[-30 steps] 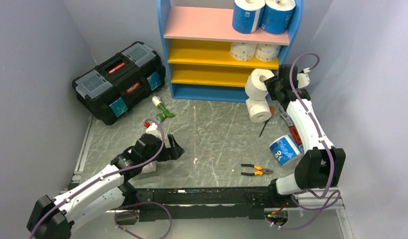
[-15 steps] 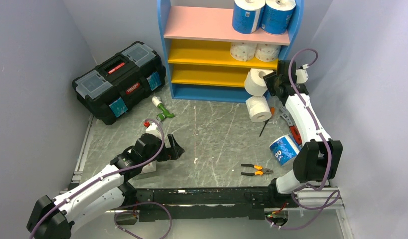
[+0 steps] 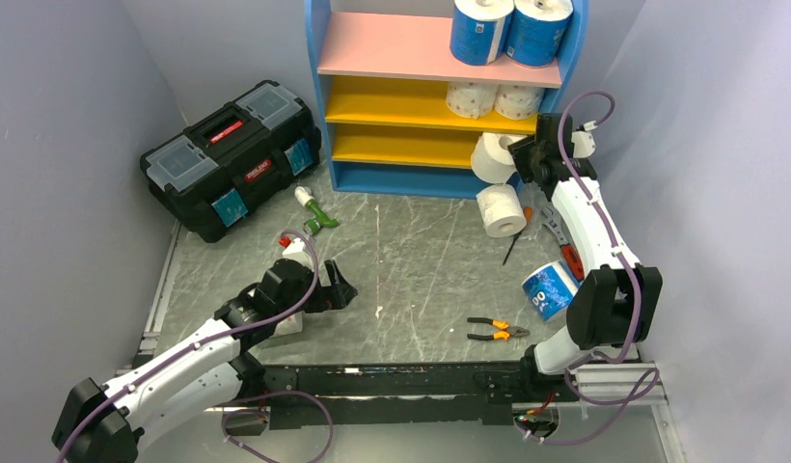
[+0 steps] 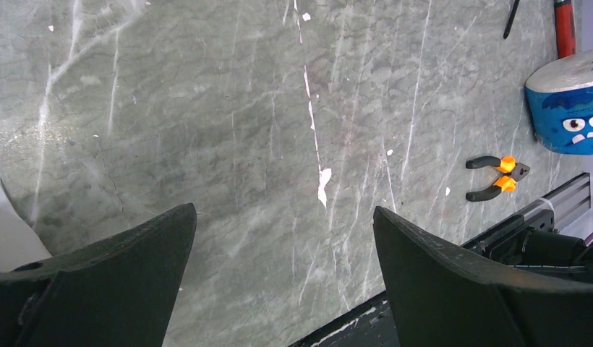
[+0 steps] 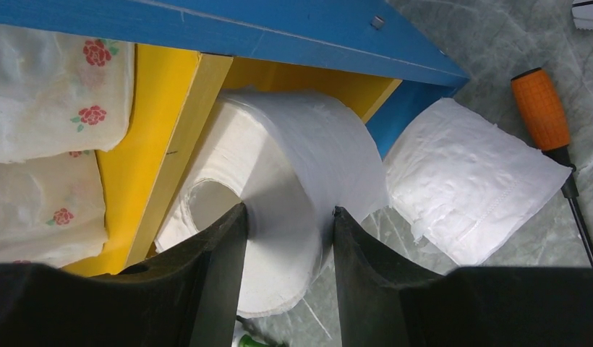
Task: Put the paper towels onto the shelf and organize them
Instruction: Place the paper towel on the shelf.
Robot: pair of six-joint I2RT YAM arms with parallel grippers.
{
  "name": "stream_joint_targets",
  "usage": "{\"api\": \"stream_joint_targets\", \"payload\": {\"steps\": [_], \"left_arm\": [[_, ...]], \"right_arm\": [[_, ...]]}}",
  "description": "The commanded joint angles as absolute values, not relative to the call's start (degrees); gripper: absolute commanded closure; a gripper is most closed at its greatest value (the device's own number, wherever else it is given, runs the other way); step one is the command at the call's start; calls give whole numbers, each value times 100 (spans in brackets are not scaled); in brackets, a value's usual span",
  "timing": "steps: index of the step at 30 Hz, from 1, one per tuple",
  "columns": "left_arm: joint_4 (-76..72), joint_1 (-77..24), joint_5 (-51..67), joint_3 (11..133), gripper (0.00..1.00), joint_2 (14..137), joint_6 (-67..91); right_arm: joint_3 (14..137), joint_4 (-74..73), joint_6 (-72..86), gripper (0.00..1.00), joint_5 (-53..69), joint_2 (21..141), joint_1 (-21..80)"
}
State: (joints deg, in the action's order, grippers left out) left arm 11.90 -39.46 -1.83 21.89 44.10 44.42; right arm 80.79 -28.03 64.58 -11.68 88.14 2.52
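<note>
Four shelved so far: two blue-wrapped rolls (image 3: 480, 29) on the pink top board of the shelf (image 3: 314, 58), two rose-print rolls (image 3: 471, 98) on the upper yellow board. The right tool (image 5: 288, 213) is pinched onto a plain white roll (image 5: 293, 159), centre right in the top view, at the right end of the lower yellow board; can't tell if it's seated. Left on the tabletop (image 3: 421, 260): second white roll (image 3: 501, 210) just below the held one, blue roll (image 3: 550, 289) lower right. The left tool (image 4: 283, 224) gapes wide, empty, lower left. Roughly half done, I'd say.
</note>
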Motion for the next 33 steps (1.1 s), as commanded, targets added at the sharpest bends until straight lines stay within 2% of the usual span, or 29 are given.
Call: {"api": "stream_joint_targets", "payload": {"steps": [1,6,11,20,33], "left_arm": [[1221,-3952,-277,2356,1,4447,4408],[1206,-3946,-279,2351,1,4442,4412],[1203,-3943,-263,2356,1,4474,4421],[1181,-3949,-236,2347,1,4491,4438],[1179,-3945,-211,2312,1,4482,4481]], "right_arm": [[8328,-2106,6553,53,-1001,8761,227],[8310,-2070,6500,42,-927,8766,222],[8297,-2036,6472,39,-900,8752,223],[8089,-1768,6473,39,-717,8745,226],[7614,-977,6549,49,-584,8720,224]]}}
